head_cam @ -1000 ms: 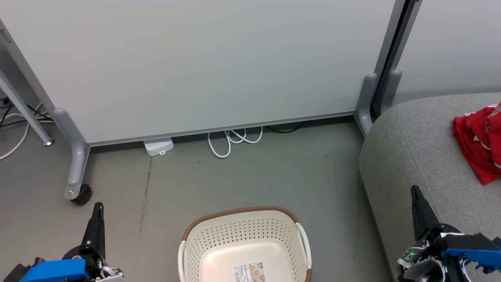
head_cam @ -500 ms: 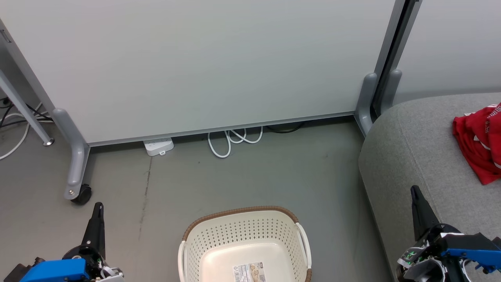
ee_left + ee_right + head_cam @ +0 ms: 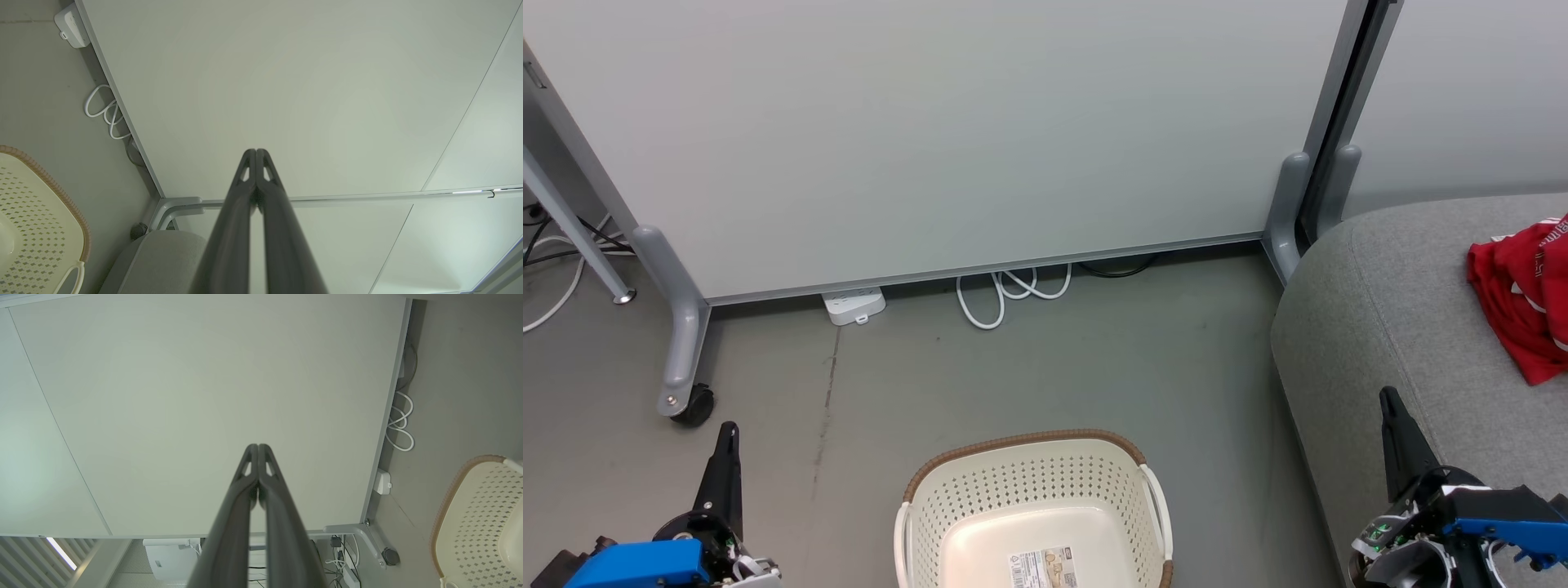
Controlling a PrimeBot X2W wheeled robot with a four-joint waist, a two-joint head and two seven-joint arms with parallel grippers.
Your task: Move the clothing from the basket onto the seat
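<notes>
The cream basket (image 3: pixel 1029 482) with its brown rim stands on the floor at the bottom centre, holding nothing; a barcode label shows on its base. Its perforated wall also shows in the left wrist view (image 3: pixel 36 212) and the right wrist view (image 3: pixel 470 514). Red clothing (image 3: pixel 1519 298) with white stripes lies on the grey seat (image 3: pixel 1380 327) at the right edge. My left gripper (image 3: pixel 729 431) is shut at the lower left, holding nothing, its tips together (image 3: pixel 256 152). My right gripper (image 3: pixel 1387 396) is shut over the seat's front, tips touching (image 3: pixel 258 446), well short of the clothing.
A pale partition panel (image 3: pixel 947 131) on grey wheeled feet (image 3: pixel 686 400) spans the back. A white power strip (image 3: pixel 854 305) and a looped white cable (image 3: pixel 1009 294) lie at its base. More cables trail at the far left (image 3: pixel 556 269).
</notes>
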